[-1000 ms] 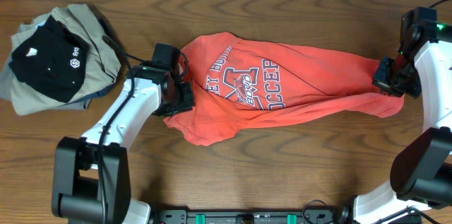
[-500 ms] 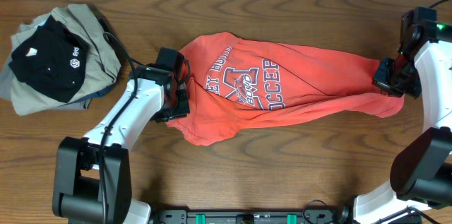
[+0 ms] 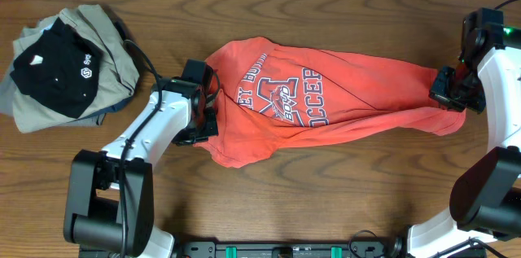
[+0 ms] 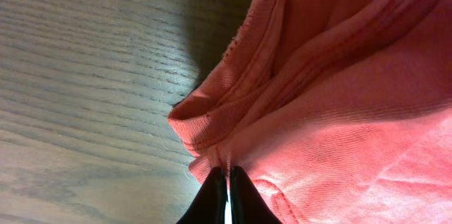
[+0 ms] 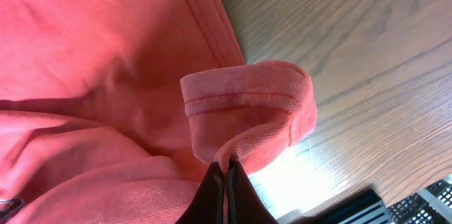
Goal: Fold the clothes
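Red T-shirt [image 3: 342, 103] is stretched between the grippers. One edge is pinched by the left gripper [image 4: 227, 192], and a hem by the right gripper [image 5: 227, 181].

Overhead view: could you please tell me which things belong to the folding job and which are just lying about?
Part of the job: coral-red T-shirt, its ends pinched in the left jaws and the right jaws; black shirt on top of the khaki-grey garment, piled at the far left.
Just there: wooden table; black cable beside the pile.
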